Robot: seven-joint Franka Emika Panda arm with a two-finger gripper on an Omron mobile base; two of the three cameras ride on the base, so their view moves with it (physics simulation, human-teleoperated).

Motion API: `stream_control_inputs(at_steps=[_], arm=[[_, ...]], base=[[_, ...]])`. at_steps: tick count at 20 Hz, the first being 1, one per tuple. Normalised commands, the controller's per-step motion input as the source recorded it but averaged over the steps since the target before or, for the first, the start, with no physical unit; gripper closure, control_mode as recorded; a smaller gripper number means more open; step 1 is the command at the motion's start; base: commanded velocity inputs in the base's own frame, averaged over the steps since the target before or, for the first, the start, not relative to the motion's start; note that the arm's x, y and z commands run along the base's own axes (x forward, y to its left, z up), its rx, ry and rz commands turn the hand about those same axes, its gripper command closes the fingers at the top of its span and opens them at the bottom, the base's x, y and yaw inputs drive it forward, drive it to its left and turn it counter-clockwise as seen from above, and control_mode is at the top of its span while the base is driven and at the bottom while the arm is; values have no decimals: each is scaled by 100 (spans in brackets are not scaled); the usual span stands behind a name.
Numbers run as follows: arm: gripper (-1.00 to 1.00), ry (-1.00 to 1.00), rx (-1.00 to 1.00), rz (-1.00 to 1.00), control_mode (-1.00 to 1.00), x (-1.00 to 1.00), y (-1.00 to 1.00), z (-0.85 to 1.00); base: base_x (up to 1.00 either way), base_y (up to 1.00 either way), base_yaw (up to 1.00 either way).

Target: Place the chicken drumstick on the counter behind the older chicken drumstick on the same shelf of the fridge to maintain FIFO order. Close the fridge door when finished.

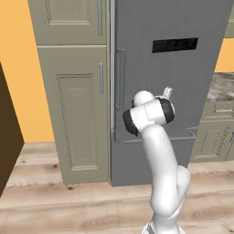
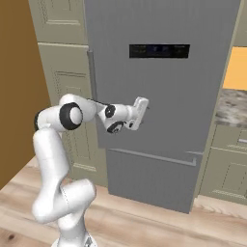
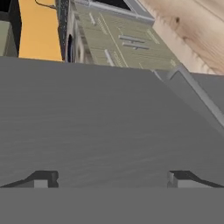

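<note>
The end effector (image 3: 112,178) is hanging spread wide and empty just in front of the fridge door (image 2: 164,96), apparently to push it closed, since the door is still slightly ajar. The counter (image 2: 234,107) is lying well off to the right; the drumstick cannot be made out.
</note>
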Motion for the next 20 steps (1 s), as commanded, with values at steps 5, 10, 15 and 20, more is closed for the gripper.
stream_control_inputs(at_steps=[5,10,15,20], arm=[[-100,12,3,-6,-100,62,0,19],[-100,14,4,-2,-100,70,0,36],[-100,10,6,0,-100,74,0,28],[-100,3,8,0,-100,68,0,2]], base=[[0,0,0],[0,0,0],[0,0,0],[0,0,0]])
